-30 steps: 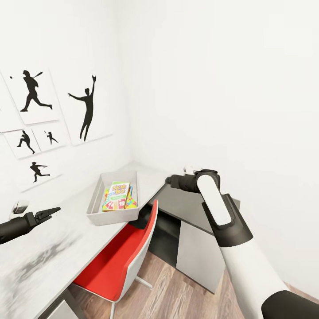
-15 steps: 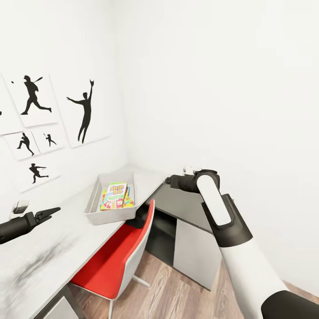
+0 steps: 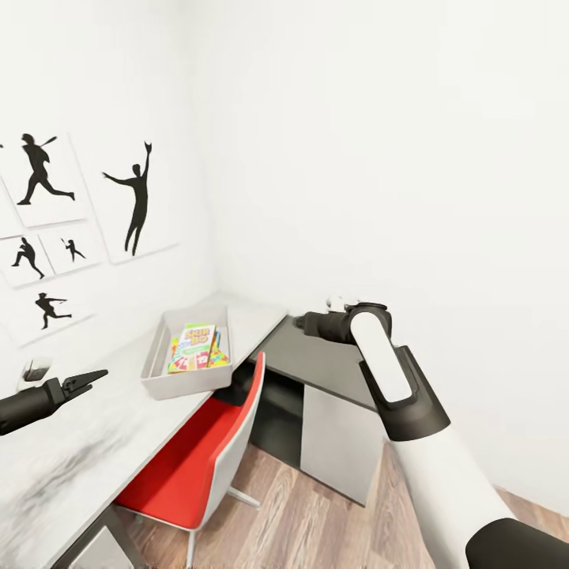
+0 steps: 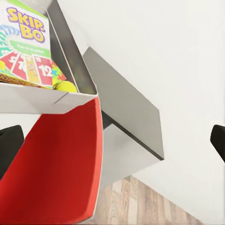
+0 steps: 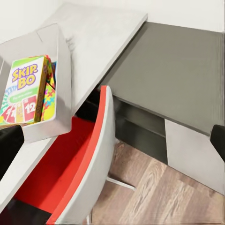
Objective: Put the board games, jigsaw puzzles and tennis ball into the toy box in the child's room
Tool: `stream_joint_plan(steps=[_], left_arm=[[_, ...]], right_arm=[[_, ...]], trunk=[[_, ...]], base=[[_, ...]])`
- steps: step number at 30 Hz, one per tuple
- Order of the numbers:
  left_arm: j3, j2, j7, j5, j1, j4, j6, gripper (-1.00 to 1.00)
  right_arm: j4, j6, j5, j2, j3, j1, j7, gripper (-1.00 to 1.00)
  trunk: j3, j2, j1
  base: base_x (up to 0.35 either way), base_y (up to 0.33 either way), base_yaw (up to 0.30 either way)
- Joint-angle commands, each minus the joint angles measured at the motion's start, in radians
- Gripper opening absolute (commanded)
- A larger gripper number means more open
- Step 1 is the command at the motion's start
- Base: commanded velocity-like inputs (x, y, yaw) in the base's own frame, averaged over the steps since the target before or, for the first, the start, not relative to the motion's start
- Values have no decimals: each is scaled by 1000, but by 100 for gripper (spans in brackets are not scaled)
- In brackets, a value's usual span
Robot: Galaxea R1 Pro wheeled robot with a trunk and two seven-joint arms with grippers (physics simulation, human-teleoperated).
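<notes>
Red chair (image 3: 190, 466): nearest thing; pushed in under the table edge, just below the toy box; wood-plank floor (image 3: 316, 521) beneath it.
Left gripper (image 3: 88, 380): hovers over the table on the near side of the toy box, well apart from it; fingers drawn to a narrow point in the head view, yet its wrist camera shows two dark tips far apart; how wide it stands I cannot tell; nothing held.
Right gripper (image 3: 300, 322): raised in front of the dark cabinet, well short of it and of the toy box; jaws hidden end-on, wrist view shows two dark tips wide apart; holds nothing.
Table (image 3: 95, 442): pale top, meets dark cabinet top (image 3: 316, 359) past the toy box.
Toy box (image 3: 162, 336): on the table.
Skip-Bo board game (image 5: 24, 89): lies flat in the toy box, on top.
Jigsaw puzzle (image 5: 48, 101): in the toy box, edge showing beside the game.
Tennis ball (image 4: 65, 86): in the toy box, at the corner nearest the chair.
Posters (image 3: 130, 197): athlete silhouettes, wall behind the toy box.
</notes>
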Motion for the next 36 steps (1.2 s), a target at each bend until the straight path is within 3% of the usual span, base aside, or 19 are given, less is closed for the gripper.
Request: stream_joint_plan(steps=[1,27,36], left_arm=[[1,0,-5,-2,-1,0,3,100],[2,0,-7,-2,-1,0,3,100],[2,0,-55,-8,-1,0,3,100]], right_arm=[[0,3,-9,0,1,-1,-11,100],[2,2,-8,1,0,-1,-10,100],[2,2,-9,1,0,-1,-9,100]], trunk=[[-3,-2,0],[-22,-2,0],[-29,-2,0]], base=[[-259,0,-187],[-321,0,-242],[-328,0,-249]])
